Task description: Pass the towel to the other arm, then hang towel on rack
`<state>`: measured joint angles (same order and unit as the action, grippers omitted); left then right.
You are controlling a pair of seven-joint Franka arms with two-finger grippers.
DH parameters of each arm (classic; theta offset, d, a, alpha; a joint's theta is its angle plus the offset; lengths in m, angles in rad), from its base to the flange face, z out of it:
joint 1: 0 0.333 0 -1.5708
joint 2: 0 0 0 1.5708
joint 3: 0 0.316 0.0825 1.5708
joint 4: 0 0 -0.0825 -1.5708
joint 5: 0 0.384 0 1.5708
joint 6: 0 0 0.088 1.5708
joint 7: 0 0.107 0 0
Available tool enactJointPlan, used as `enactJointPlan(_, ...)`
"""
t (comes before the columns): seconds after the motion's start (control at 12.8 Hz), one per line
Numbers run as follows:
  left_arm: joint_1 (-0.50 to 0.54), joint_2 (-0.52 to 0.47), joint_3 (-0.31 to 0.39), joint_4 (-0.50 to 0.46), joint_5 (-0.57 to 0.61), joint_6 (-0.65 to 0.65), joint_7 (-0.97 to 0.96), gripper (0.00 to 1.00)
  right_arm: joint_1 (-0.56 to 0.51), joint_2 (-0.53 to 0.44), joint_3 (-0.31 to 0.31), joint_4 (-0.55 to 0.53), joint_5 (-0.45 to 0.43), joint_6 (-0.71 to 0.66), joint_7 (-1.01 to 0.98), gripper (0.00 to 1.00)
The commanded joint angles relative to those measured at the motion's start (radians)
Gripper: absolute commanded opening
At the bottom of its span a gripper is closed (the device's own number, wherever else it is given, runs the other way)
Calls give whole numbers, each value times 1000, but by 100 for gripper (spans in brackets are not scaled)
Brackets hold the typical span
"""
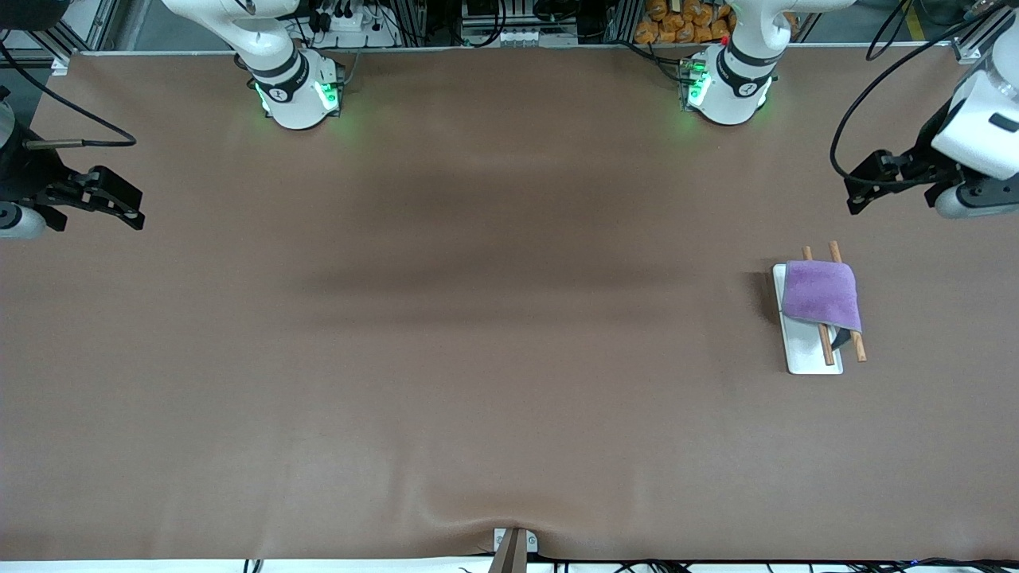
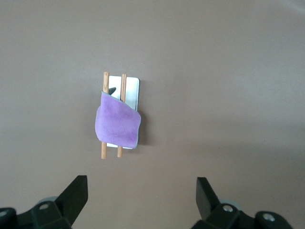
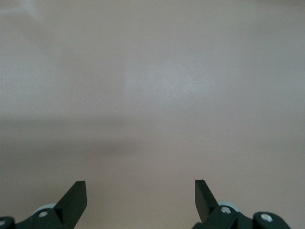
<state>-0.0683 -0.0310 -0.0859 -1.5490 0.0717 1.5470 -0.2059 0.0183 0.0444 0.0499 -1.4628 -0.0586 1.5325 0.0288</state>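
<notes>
Here, from the near edge of the table toward the arm bases:

Table (image 1: 446,358): brown mat, with a small metal clamp (image 1: 514,543) at the middle of its near edge.

Rack (image 1: 798,356): white base plate lying flat toward the left arm's end of the table, about midway between the near edge and the bases; two brown wooden rods (image 1: 825,344) run side by side along it, their ends sticking out past the cloth at both ends.

Towel (image 1: 821,294): draped over both rods, purple face up, covering the rack's part toward the bases; a dark grey corner peeks out at its near edge. Nothing grips it.

Left gripper (image 1: 864,185): up in the air at the left arm's end of the table, apart from the rack; jaws spread wide and empty. In the left wrist view the black fingers (image 2: 76,194) frame the towel and rack lying well off.

Right gripper (image 1: 119,204): up over the right arm's end of the table, waiting; jaws spread wide, holding nothing. The right wrist view shows only bare mat past its fingers (image 3: 75,196).
</notes>
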Motion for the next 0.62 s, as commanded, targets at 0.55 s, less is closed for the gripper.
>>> enactJointPlan(0.55, 39, -46, 6, 0, -89, -79, 65, 100, -21, 12, 11, 27, 8, -18, 10, 100)
